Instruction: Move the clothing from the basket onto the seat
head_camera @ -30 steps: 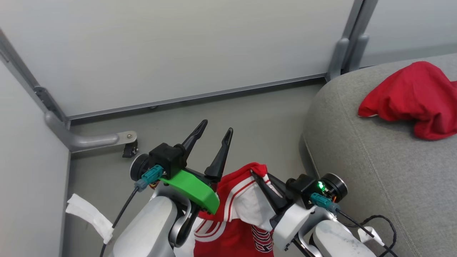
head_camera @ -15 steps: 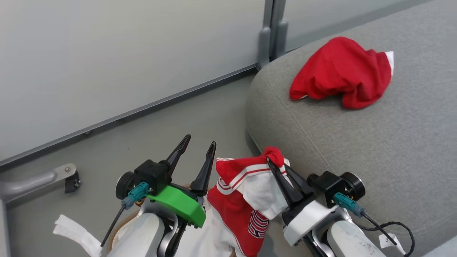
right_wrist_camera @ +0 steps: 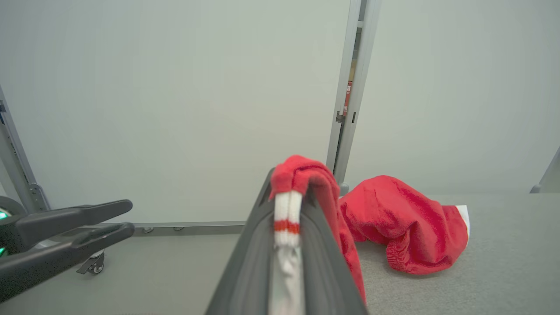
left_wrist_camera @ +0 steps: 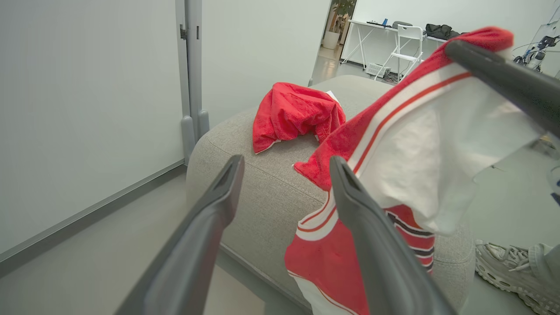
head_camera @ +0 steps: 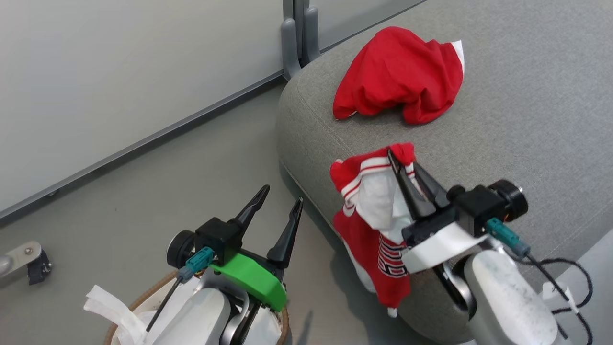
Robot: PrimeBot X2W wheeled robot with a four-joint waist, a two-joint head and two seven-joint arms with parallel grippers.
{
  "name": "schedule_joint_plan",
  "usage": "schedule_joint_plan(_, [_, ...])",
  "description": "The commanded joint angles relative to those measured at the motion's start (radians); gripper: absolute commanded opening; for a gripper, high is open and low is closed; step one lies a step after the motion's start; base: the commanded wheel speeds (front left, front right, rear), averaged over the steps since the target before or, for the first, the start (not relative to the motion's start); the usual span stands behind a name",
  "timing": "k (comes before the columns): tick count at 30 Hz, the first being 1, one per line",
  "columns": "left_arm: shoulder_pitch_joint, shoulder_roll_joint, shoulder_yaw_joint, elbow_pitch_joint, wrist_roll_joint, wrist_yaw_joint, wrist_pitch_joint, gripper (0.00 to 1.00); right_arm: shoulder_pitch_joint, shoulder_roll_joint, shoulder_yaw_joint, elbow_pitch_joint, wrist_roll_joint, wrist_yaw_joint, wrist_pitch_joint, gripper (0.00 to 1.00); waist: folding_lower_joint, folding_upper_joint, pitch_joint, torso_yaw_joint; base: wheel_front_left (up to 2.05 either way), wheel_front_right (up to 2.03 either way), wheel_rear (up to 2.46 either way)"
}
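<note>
A red garment with white trim and dark lettering (head_camera: 371, 230) hangs from my right gripper (head_camera: 401, 160), which is shut on its bunched top edge. It dangles over the front left corner of the grey seat (head_camera: 503, 124). The right wrist view has the striped cuff (right_wrist_camera: 286, 210) pinched between the fingers of that gripper (right_wrist_camera: 288, 179). A second red garment (head_camera: 397, 81) lies crumpled further back on the seat. My left gripper (head_camera: 282, 194) is open and empty above the basket (head_camera: 139, 301), whose brown rim shows at the lower left. In the left wrist view the held garment (left_wrist_camera: 332, 258) hangs just right of the open left gripper (left_wrist_camera: 286, 162).
Grey wall panels with a metal post (head_camera: 299, 33) stand behind the seat's corner. A caster foot (head_camera: 28, 258) rests on the grey floor at the far left. A black cable (head_camera: 570, 282) trails by my right forearm. A person's shoe (left_wrist_camera: 503, 271) is beside the seat.
The head camera has swung right, bringing the seat into the middle. My right gripper has carried the red garment from above the basket to over the seat's corner. The left gripper stays open.
</note>
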Motion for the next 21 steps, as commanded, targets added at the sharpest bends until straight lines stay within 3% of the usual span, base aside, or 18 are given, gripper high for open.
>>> schedule_joint_plan(1, [-0.018,0.011,-0.002,0.003,0.000,-0.003,0.001,1.00,-0.051,-0.024,-0.012,-0.019,-0.019,-0.001,-0.002,0.00,0.0000,-0.0001,0.023,-0.010,0.00,0.00,0.00])
schedule_joint_plan(5, [-0.025,0.029,-0.015,-0.003,0.002,-0.003,0.001,1.00,-0.211,-0.111,-0.031,-0.046,-0.039,-0.001,-0.002,0.00,0.0000,-0.0001,0.057,-0.009,0.00,0.00,0.00])
schedule_joint_plan(11, [-0.039,0.053,-0.032,-0.021,0.007,-0.003,0.001,1.00,-0.527,-0.299,-0.041,-0.014,-0.095,-0.001,-0.002,0.00,0.0000,-0.0001,0.114,0.015,0.00,0.00,0.00])
schedule_joint_plan(16, [-0.072,0.077,-0.068,-0.035,-0.001,-0.003,0.001,1.00,-0.756,-0.412,-0.089,0.101,-0.142,-0.002,-0.001,0.00,0.0000,-0.0001,0.172,0.065,0.00,0.00,0.00])
schedule_joint_plan(21, [-0.121,0.096,-0.101,-0.056,-0.008,-0.003,0.001,1.00,-0.911,-0.468,-0.140,0.234,-0.176,-0.002,-0.001,0.00,0.0000,-0.0001,0.231,0.115,0.00,0.00,0.00])
